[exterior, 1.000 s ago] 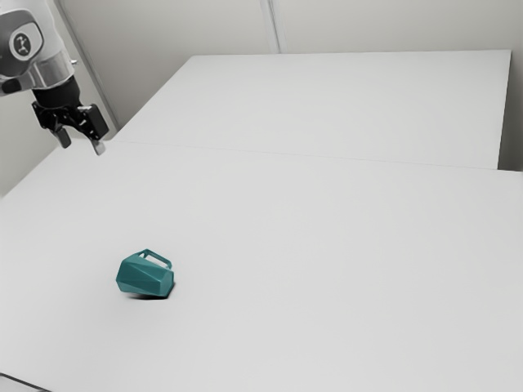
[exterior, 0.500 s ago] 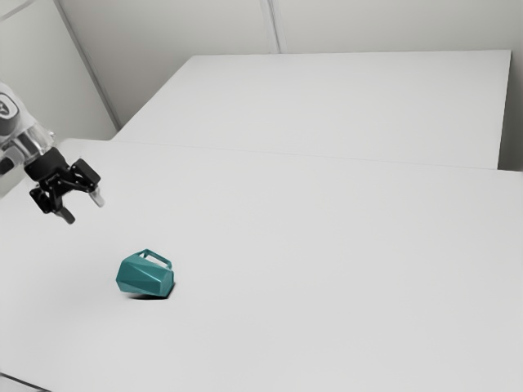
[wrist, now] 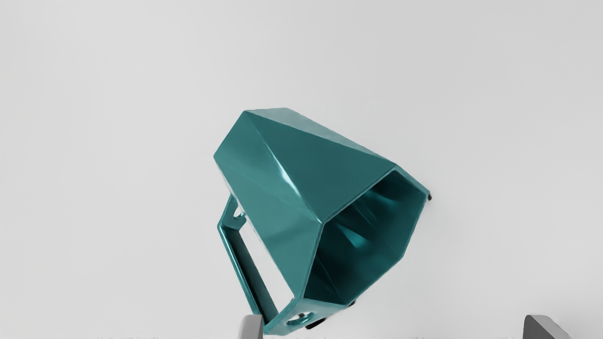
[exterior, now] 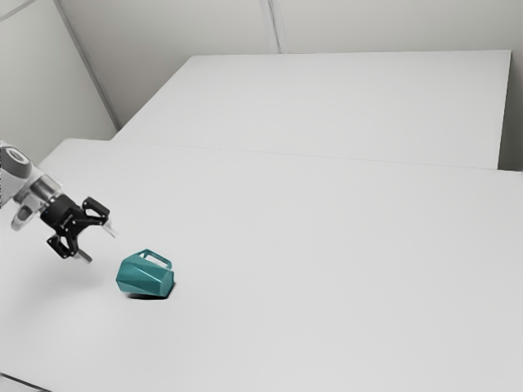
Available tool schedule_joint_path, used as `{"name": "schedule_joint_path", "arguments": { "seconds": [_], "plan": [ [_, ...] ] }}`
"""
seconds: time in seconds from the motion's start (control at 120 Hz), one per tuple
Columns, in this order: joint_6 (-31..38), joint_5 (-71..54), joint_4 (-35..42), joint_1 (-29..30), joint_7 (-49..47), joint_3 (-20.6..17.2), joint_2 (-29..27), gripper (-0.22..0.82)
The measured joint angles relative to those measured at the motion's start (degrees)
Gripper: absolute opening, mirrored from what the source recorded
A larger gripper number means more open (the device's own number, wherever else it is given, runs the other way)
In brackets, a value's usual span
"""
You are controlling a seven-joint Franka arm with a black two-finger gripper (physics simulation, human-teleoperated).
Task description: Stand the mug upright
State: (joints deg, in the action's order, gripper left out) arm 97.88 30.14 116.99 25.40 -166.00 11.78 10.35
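Observation:
In the exterior view my gripper (exterior: 100, 246) hangs above the table at the left, close to the teal mug (exterior: 145, 275) and on its left side. The faceted mug lies on its side with its handle raised. In the wrist view the mug (wrist: 292, 188) shows its dark open mouth, facing toward my hand, and its handle along one side. The gripper (wrist: 392, 327) is open, its two fingertips wide apart, and neither holds the mug. One fingertip overlaps the handle's end in that view; I cannot tell whether they touch.
The mug lies on a large white table (exterior: 327, 269). A second white surface (exterior: 343, 106) stands behind it, with pale walls beyond. A dark thin line (exterior: 24, 382) crosses the exterior view's lower left corner.
In the exterior view my gripper has come down from the upper left toward the mug, and the hand has tilted. The mug has stayed in place.

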Motion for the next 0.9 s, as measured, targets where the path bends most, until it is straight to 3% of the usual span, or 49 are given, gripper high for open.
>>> {"name": "schedule_joint_path", "arguments": {
  "seconds": [0.258, 0.9],
  "plan": [
    [4.17, 4.84, 0.58, -0.17, 0.00, -0.82, 2.39, 0.60],
    [3.75, 13.26, 7.48, -0.15, 0.00, -3.65, 1.90, 0.60]
  ]
}}
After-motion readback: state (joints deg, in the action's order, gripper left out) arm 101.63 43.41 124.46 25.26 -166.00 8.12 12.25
